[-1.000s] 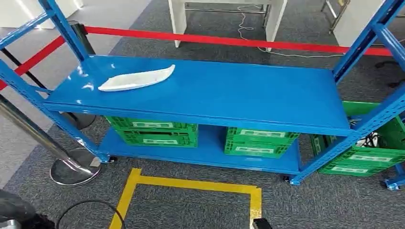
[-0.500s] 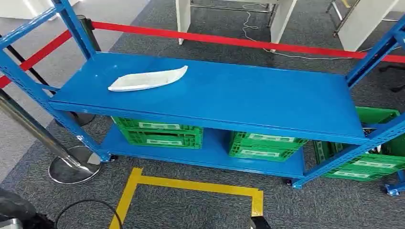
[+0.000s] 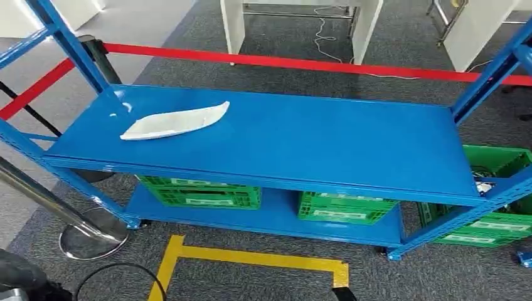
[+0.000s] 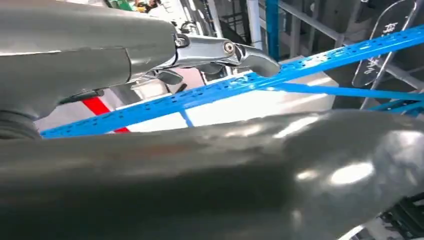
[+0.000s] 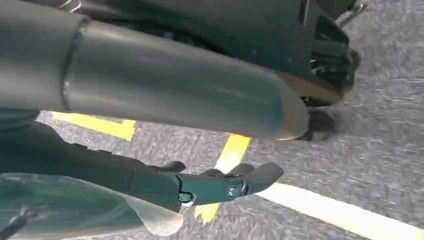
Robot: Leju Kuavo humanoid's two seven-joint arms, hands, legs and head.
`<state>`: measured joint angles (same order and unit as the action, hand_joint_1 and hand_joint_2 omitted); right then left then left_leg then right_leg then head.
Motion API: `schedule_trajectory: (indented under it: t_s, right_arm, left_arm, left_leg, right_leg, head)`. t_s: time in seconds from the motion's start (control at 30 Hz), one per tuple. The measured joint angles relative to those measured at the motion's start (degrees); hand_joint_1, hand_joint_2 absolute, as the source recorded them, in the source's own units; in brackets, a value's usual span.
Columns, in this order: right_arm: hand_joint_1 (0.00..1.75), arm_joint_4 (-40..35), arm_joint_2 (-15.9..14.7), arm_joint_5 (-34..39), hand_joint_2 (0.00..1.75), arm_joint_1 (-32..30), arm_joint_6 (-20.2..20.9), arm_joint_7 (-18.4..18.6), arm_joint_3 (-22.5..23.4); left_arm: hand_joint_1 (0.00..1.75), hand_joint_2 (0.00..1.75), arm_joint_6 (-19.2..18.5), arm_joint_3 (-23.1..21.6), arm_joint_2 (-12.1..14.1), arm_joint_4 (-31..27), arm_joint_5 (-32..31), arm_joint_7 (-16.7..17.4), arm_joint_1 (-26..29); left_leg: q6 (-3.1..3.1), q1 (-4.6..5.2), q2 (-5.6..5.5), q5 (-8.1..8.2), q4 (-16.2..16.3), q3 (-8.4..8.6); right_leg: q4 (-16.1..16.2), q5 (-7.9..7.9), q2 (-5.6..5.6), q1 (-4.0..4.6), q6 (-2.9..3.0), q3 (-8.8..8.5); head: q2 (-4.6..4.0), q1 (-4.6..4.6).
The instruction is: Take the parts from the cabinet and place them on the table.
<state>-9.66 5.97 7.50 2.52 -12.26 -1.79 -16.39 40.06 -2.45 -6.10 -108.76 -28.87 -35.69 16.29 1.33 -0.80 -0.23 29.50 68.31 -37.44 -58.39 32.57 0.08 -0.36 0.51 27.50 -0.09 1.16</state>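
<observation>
Though it lies flat at the shelf's left end, the white part [image 3: 174,120] on the blue cabinet [image 3: 326,144] looks thin, light and stiff — best pinched at a long edge. Right hand [image 5: 220,186] hangs over the floor, fingers [image 5: 260,175] extended, seemingly empty; the left hand [image 4: 200,55] — grip unclear.

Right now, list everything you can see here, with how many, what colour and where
White part: one, white, left end of the upper shelf.
Shelf rack: one, blue, straight ahead.
Crates: two green on the lower shelf, at least one more green at the rack's right end.
Barrier tape: red, behind the rack.
Stanchion base: one, silver, floor at left.
Floor tape: yellow, on grey carpet in front.
White furniture legs: beyond the tape.
Left hand: silver fingers, nothing visibly held.
Right hand: dark fingers, hanging over the floor, holding nothing.
</observation>
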Motion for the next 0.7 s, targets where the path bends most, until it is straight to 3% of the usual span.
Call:
schedule_trajectory:
  t_s: [0.03, 0.07, 0.1, 0.13, 0.17, 0.23, 0.27, 0.3, 0.37, 0.4, 0.43, 0.47, 0.53, 0.57, 0.6, 0.63, 0.67, 0.7]
  right_arm:
    - [0.0, 0.0, 0.0, 0.0, 0.0, 0.0, 0.0, 0.0, 0.0]
    - [0.0, 0.0, 0.0, 0.0, 0.0, 0.0, 0.0, 0.0, 0.0]
    - [0.0, 0.1, 0.0, 0.0, 0.0, 0.3, 0.0, 0.0, 0.0]
    - [0.0, 0.1, 0.0, 0.0, 0.0, 0.5, 0.0, 0.0, 0.0]
    - [0.0, 0.1, 0.0, 0.0, 0.0, 0.2, 0.0, 0.0, 0.0]
    - [0.0, 0.1, 0.0, 0.0, 0.0, 0.3, 0.0, 0.0, 0.0]
    - [0.0, 0.1, 0.0, 0.0, 0.0, 0.4, 0.0, 0.0, 0.0]
    - [0.0, 0.1, 0.0, 0.0, 0.0, 0.6, 0.0, 0.0, 0.0]
    - [0.0, 0.1, 0.0, 0.0, 0.0, 0.6, 0.0, 0.0, 0.0]
    - [0.0, 0.1, 0.0, 0.0, 0.0, 0.4, 0.0, 0.0, 0.0]
    - [0.0, 0.1, 0.0, 0.0, 0.0, 0.2, 0.0, 0.0, 0.0]
    - [0.0, 0.1, 0.0, 0.0, 0.0, 0.1, 0.0, 0.0, 0.0]
    - [0.0, 0.1, 0.0, 0.0, 0.0, 0.1, 0.0, 0.0, 0.0]
    - [0.0, 0.1, 0.0, 0.0, 0.0, 0.1, 0.0, 0.0, 0.0]
    - [0.0, 0.2, 0.0, 0.0, 0.0, 0.2, 0.0, 0.0, 0.0]
    - [0.0, 0.2, 0.0, 0.0, 0.0, 0.3, 0.0, 0.0, 0.0]
    - [0.0, 0.2, 0.0, 0.0, 0.0, 0.3, 0.0, 0.0, 0.0]
    - [0.0, 0.2, 0.0, 0.0, 0.0, 0.0, 0.0, 0.1, 0.0]
  left_arm:
    - [0.0, 0.0, 0.0, 0.0, 0.0, 0.0, 0.0, 0.0, 0.0]
    - [0.0, 0.0, 0.0, 0.0, 0.0, 0.1, 0.0, 0.0, 0.0]
    - [0.0, 0.0, 0.0, 0.0, 0.0, 0.1, 0.0, 0.0, 0.0]
    - [0.0, 0.0, 0.0, 0.0, 0.0, 0.2, 0.0, 0.0, 0.1]
    - [0.0, 0.0, 0.0, 0.0, 0.0, 0.2, 0.0, 0.2, 0.2]
    - [0.0, 0.0, 0.0, 0.0, 0.0, 0.1, 0.0, 0.2, 0.1]
    - [0.0, 0.0, 0.0, 0.0, 0.0, 0.1, 0.0, 0.2, 0.0]
    - [0.0, 0.0, 0.0, 0.0, 0.0, 0.1, 0.0, 0.2, 0.0]
    - [0.0, 0.0, 0.0, 0.0, 0.0, 0.1, 0.0, 0.2, 0.0]
    - [0.0, 0.0, 0.0, 0.0, 0.0, 0.1, 0.0, 0.2, 0.0]
    - [0.0, 0.0, 0.0, 0.0, 0.0, 0.1, 0.0, 0.2, 0.1]
    - [0.0, 0.0, 0.0, 0.0, 0.0, 0.1, 0.0, 0.2, 0.1]
    - [0.0, 0.0, 0.0, 0.0, 0.0, 0.1, 0.0, 0.2, 0.0]
    - [0.0, 0.0, 0.0, 0.0, 0.0, 0.1, -0.1, 0.2, 0.0]
    - [0.0, 0.0, 0.0, 0.0, -0.1, 0.1, -0.2, 0.2, 0.0]
    - [0.0, 0.0, 0.0, 0.0, -0.1, 0.1, -0.4, 0.2, 0.1]
    - [0.0, 0.0, 0.0, 0.0, -0.1, 0.1, -0.6, 0.2, 0.1]
    - [0.0, 0.0, 0.0, 0.0, -0.1, 0.1, -1.1, 0.1, 0.1]
  left_leg:
    - [-0.13, 0.0, 0.01, -3.73, -5.0, 1.47]
    - [-0.38, 0.24, 0.06, -3.36, -5.4, 1.77]
    - [-0.61, 0.55, 0.16, -1.07, -7.0, 1.39]
    - [-1.33, 0.53, 0.19, -2.9, -6.9, 1.64]
    - [-1.74, 0.54, 0.11, -2.54, -7.2, 1.66]
    - [-2.17, 0.2, -0.06, -2.4, -7.7, 2.3]
    - [-2.46, 0.14, 0.02, -2.19, -8.0, 2.66]
    - [-2.77, 0.13, 0.07, -1.97, -8.2, 2.84]
    - [-3.1, 0.17, 0.09, -1.36, -8.1, 3.19]
    - [-3.21, 0.18, 0.06, -1.01, -8.1, 3.55]
    - [-3.21, 0.17, -0.03, -0.61, -8.1, 4.09]
    - [-3.15, 0.15, -0.17, -0.15, -8.1, 4.79]
    - [-2.8, 0.09, -0.19, 0.89, -8.2, 6.42]
    - [-2.46, 0.08, -0.12, 1.41, -8.4, 6.52]
    - [-2.14, 0.29, -0.22, 1.62, -8.2, 7.07]
    - [-1.73, 0.44, -0.2, 1.86, -8.5, 6.89]
    - [-1.44, 0.41, -0.17, 2.05, -8.6, 7.34]
    - [-1.1, 0.44, -0.14, 1.75, -8.5, 7.94]
  right_leg:
    - [0.0, 0.65, 0.02, -0.08, -0.26, -0.89]
    - [0.3, 1.04, 0.03, -0.1, -0.5, -0.61]
    - [0.1, 1.23, 0.09, 0.07, -0.86, -1.19]
    - [0.0, 1.4, -0.08, 0.15, -1.17, -0.83]
    - [-0.2, 1.46, -0.17, 0.16, -1.34, -1.43]
    - [-1.0, 1.28, -0.2, 0.17, -1.85, -0.54]
    - [-3.3, 1.24, -0.12, 0.12, -2.09, 0.73]
    - [-7.0, 2.06, -0.16, 0.11, -2.31, 3.14]
    - [-15.0, 5.55, -0.15, 0.1, -2.59, 8.91]
    - [-17.5, 6.43, -0.14, 0.1, -2.66, 11.08]
    - [-17.8, 5.55, -0.15, 0.08, -2.67, 12.24]
    - [-15.6, 3.06, -0.15, 0.05, -2.65, 12.17]
    - [-6.6, -4.26, -0.17, -0.15, -2.55, 9.55]
    - [-4.0, -5.52, -0.1, -0.18, -2.59, 8.49]
    - [-3.0, -3.25, -0.19, 0.13, -2.39, 9.01]
    - [-2.7, -3.12, -0.49, 0.14, -1.56, 7.83]
    - [-2.3, -4.02, -0.34, 0.19, -1.24, 7.87]
    - [-2.1, -3.85, -0.43, 0.18, -0.86, 7.89]
  head:
    - [0.0, 0.04]
    - [0.0, 0.07]
    - [-0.02, -0.34]
    - [-0.02, -0.17]
    - [-0.02, 0.13]
    - [-0.02, 0.09]
    - [-0.02, 0.37]
    - [0.0, 0.7]
    - [0.0, 0.7]
    - [-0.02, 0.7]
    - [-0.02, 0.72]
    - [-0.02, 0.72]
    - [-0.02, 0.72]
    - [-0.02, 0.66]
    - [-0.02, 0.63]
    - [0.0, 0.78]
    - [0.0, 0.41]
    - [0.0, 0.61]
